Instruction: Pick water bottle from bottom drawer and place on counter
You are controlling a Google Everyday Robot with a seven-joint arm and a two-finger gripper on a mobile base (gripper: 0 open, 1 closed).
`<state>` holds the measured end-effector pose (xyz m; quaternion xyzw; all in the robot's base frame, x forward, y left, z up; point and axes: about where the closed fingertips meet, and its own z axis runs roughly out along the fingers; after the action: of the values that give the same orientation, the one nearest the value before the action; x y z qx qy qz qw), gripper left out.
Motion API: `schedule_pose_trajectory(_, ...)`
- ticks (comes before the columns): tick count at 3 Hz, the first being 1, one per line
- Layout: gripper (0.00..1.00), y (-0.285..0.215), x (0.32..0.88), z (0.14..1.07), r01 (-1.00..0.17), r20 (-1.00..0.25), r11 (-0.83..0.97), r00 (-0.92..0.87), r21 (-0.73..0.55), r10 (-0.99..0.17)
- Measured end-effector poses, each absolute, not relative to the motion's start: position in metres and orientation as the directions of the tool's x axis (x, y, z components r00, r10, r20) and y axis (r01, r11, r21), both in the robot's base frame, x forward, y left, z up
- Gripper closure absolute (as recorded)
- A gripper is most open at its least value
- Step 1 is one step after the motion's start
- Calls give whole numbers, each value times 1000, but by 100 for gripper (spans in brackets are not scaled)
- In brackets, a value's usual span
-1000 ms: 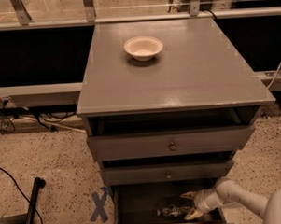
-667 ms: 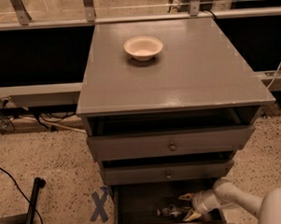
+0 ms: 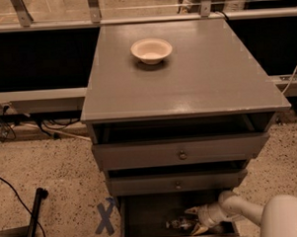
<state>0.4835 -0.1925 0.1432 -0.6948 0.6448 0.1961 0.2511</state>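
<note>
The bottom drawer (image 3: 143, 214) stands pulled out, dark inside, below two shallower knobbed drawers. The water bottle (image 3: 177, 224) lies on its side on the drawer floor, a small clear shape with a dim label. My gripper (image 3: 194, 220) reaches into the drawer from the right on a white arm. Its two pale fingers are spread, one above and one below, just right of the bottle and not closed on it. The counter (image 3: 196, 84) is the broad grey top of the cabinet above.
A cream bowl (image 3: 151, 50) sits on the counter near its back. A blue X mark (image 3: 106, 217) is taped on the speckled floor left of the drawer. A black pole (image 3: 33, 220) and cable lie at the far left. Dark recesses and rails run behind the cabinet.
My arm has pushed slightly further left into the bottom drawer, bringing the spread fingers closer to the bottle. The bottle and bowl have not moved.
</note>
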Motion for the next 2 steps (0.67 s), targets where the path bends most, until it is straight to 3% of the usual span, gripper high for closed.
schedule_pose_trajectory(1, 43, -188, 483, 129, -996, -591, -50, 87, -79, -802)
schedule_pose_trajectory(2, 65, -185, 483, 125, -997, -634, -32, 71, -73, -770)
